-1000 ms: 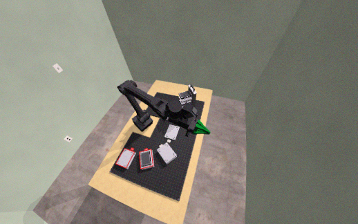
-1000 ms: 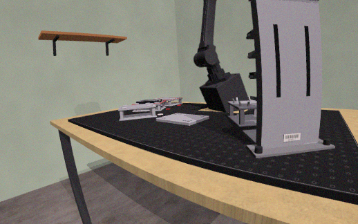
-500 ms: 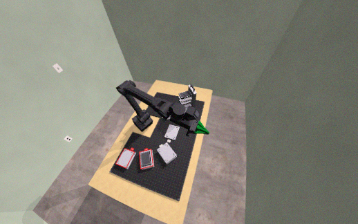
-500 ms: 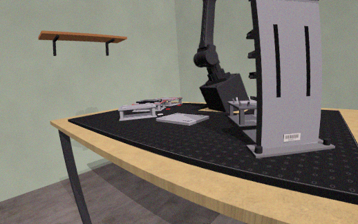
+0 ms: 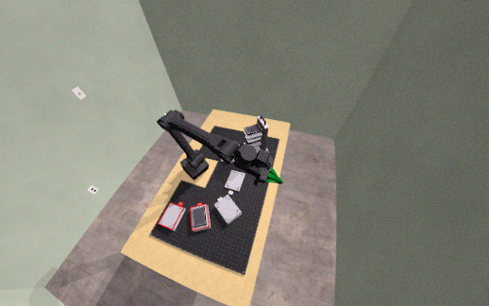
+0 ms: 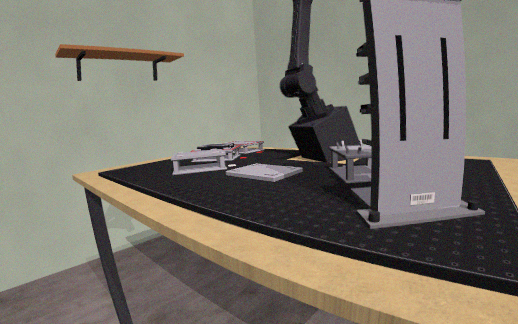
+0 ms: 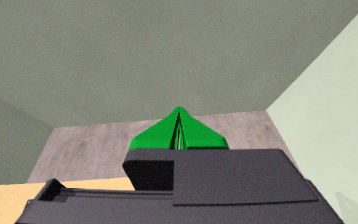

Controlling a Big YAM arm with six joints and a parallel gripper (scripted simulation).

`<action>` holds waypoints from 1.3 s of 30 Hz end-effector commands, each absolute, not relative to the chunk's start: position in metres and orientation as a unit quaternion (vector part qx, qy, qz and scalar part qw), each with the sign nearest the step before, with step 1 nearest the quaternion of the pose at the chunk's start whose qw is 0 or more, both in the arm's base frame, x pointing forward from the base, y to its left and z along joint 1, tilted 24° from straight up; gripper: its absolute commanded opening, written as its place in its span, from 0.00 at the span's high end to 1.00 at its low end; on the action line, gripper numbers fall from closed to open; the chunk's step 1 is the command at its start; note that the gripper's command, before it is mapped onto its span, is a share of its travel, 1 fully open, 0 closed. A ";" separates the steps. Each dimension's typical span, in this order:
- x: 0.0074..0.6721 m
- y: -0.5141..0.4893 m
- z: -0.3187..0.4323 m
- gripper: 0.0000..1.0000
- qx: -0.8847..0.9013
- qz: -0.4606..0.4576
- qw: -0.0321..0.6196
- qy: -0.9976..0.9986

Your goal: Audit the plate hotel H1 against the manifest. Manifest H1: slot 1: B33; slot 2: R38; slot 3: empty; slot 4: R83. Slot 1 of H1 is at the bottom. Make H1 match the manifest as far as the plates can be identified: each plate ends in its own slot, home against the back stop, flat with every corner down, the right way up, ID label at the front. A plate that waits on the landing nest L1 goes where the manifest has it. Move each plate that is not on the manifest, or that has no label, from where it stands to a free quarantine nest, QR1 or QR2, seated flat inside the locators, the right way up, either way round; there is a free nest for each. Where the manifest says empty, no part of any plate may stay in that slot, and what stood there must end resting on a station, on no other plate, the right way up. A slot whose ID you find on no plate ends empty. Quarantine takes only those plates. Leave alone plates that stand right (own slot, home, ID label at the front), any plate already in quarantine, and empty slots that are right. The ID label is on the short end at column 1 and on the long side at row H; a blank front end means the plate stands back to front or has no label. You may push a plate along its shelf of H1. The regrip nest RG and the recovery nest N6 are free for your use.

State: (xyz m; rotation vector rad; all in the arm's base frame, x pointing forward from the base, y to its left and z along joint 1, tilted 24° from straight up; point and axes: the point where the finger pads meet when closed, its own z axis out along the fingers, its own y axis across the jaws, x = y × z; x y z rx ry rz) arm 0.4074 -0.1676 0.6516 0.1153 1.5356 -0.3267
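Note:
The plate hotel H1 [image 5: 254, 133] stands at the far end of the black mat. In the exterior view I see its grey side, with shelf edges along the left and a barcode label at the base. My gripper [image 5: 274, 178] has green fingers and sits at the mat's right edge, just in front of the hotel and pointing outward off the table. In the wrist view the fingers [image 7: 179, 131] are pressed together with nothing between them, aimed at the floor and wall. A light grey plate [image 5: 235, 180] lies flat on the mat just left of the gripper; it also shows in the exterior view [image 6: 264, 172].
Two red-framed quarantine nests sit at the near left: the left one [image 5: 172, 215] looks light, the right one [image 5: 199, 217] holds a dark plate. A grey nest [image 5: 227, 209] stands beside them. A small raised nest [image 6: 351, 155] stands in front of the hotel. The arm base [image 5: 194, 167] is left.

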 end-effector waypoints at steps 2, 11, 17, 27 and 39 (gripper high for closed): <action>0.402 -0.159 0.682 1.00 0.055 -0.137 0.718 0.680; 0.403 -0.149 0.636 1.00 0.055 -0.138 0.718 0.680; 0.412 -0.146 0.632 1.00 0.072 -0.108 0.676 0.725; 0.409 -0.136 0.592 1.00 0.072 -0.108 0.678 0.724; 0.411 -0.126 0.560 1.00 0.086 -0.085 0.633 0.764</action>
